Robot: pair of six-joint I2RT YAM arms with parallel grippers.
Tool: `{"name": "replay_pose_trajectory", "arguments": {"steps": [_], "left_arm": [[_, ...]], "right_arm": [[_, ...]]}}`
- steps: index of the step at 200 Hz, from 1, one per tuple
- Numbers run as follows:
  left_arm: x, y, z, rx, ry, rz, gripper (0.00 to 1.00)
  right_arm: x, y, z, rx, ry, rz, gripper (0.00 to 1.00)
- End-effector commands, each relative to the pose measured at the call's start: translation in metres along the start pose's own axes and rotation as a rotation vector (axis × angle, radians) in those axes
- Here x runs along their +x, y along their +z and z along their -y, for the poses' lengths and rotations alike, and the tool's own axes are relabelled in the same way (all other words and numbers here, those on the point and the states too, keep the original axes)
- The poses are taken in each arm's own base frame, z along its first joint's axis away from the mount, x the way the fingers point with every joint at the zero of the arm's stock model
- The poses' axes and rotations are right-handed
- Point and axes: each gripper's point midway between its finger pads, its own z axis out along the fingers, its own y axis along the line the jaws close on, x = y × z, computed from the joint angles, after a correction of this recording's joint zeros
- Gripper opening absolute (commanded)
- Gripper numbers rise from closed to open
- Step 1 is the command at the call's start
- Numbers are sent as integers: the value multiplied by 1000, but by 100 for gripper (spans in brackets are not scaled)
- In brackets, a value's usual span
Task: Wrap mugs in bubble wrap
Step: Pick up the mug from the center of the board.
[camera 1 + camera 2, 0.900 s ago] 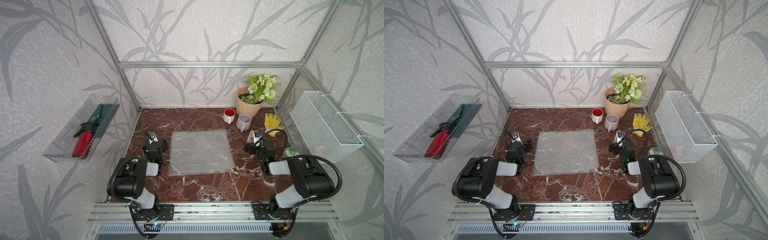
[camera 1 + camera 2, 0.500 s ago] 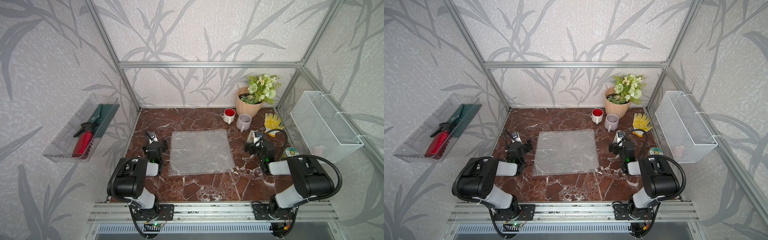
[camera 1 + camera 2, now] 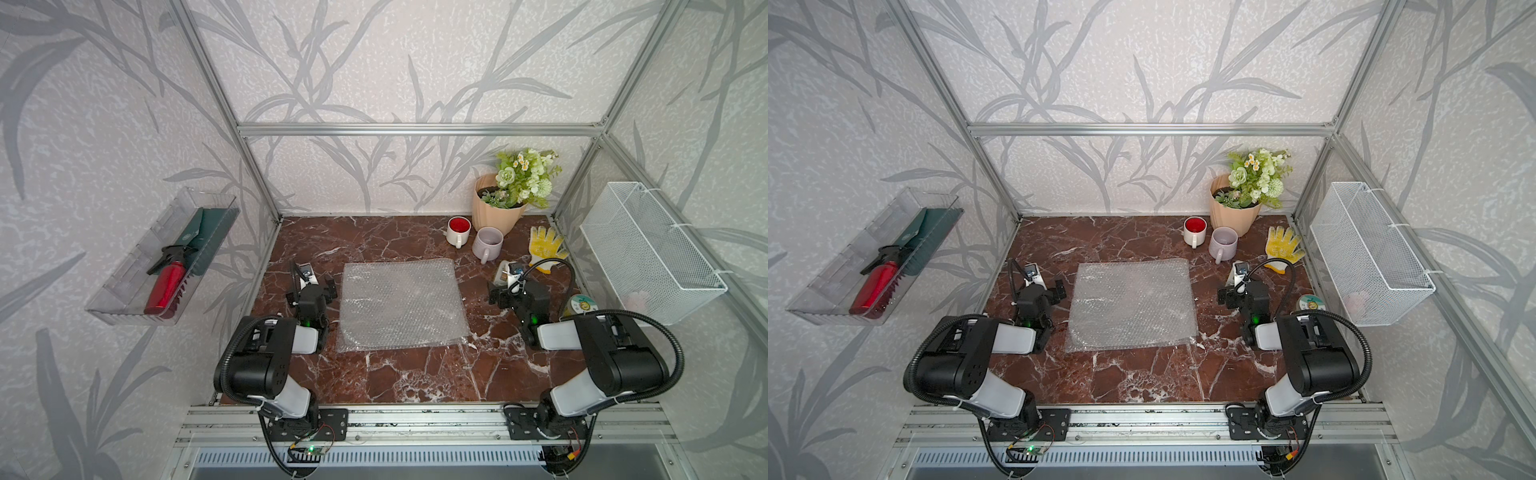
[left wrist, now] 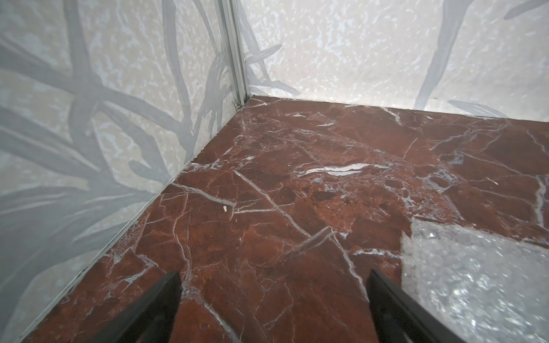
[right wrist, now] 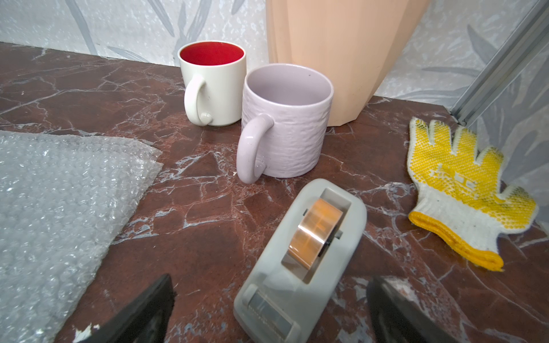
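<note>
The left fingers are spread wide and hold nothing. They sit low over the table, just beside the left edge of the bubble wrap, whose far corner shows next to them in the left wrist view. The sheet lies flat in the middle of the table, between the two arms.

Both mugs stand upright past its far right corner, near the back wall. The white mug is farther back. The lilac mug stands just beside it and close to the flowerpot.

The right fingers are also spread and empty, and they point toward the mugs. The lilac handle faces them, so the right arm is clearly the nearer one. A tape dispenser lies between these fingers and the lilac mug, so I judge any reach must clear it.
</note>
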Motion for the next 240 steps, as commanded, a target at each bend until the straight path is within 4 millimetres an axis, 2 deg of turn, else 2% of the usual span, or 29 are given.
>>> {"name": "replay_pose_trajectory", "arguments": {"steps": [1, 17, 22, 36, 51, 67, 82, 93, 116, 134, 151, 167, 181, 195, 216, 240], "left_arm": [[-34, -19, -5, -90, 49, 59, 99], [-39, -28, 7, -23, 68, -86, 99], [-43, -32, 11, 10, 40, -112, 99], [-58, -42, 19, 86, -37, -83, 99], [-71, -52, 25, 150, -101, -66, 99], [-82, -61, 18, 136, -172, -75, 99], [-86, -68, -8, 3, -269, -106, 99], [-84, -75, -30, -113, -334, -145, 99], [-81, -86, -43, -176, -402, -219, 99], [-78, -87, -31, -118, -404, -286, 99], [-64, -85, -20, -82, -377, -366, 97], [-50, -84, -22, -130, -305, -461, 96], [-41, -80, -18, -140, -264, -539, 96], [-36, -78, -9, -108, -258, -592, 96], [-27, -76, 11, -17, -267, -649, 90], [-18, -71, 14, -11, -270, -685, 89]], "right_arm": [[-32, -14, 0, 14, -28, 85, 99], [-51, -23, -11, -24, -64, 83, 99], [-51, -26, -13, -37, -55, 53, 99], [-66, -34, -10, -28, 34, 55, 99], [-74, -39, -10, -33, 135, 41, 99], [-74, -39, -7, -14, 247, -34, 99], [-72, -38, -8, -9, 330, -127, 99], [-75, -37, -17, -57, 359, -161, 99], [-84, -39, -27, -111, 434, -197, 99], [-100, -40, -43, -211, 437, -188, 100], [-110, -39, -48, -218, 441, -179, 99], [-115, -34, -60, -182, 369, -216, 100], [-120, -27, -76, -157, 273, -248, 96], [-122, -16, -87, -123, 222, -280, 88], [-130, 6, -106, -134, 193, -321, 81], [-131, 37, -111, -92, 166, -398, 73]]}}
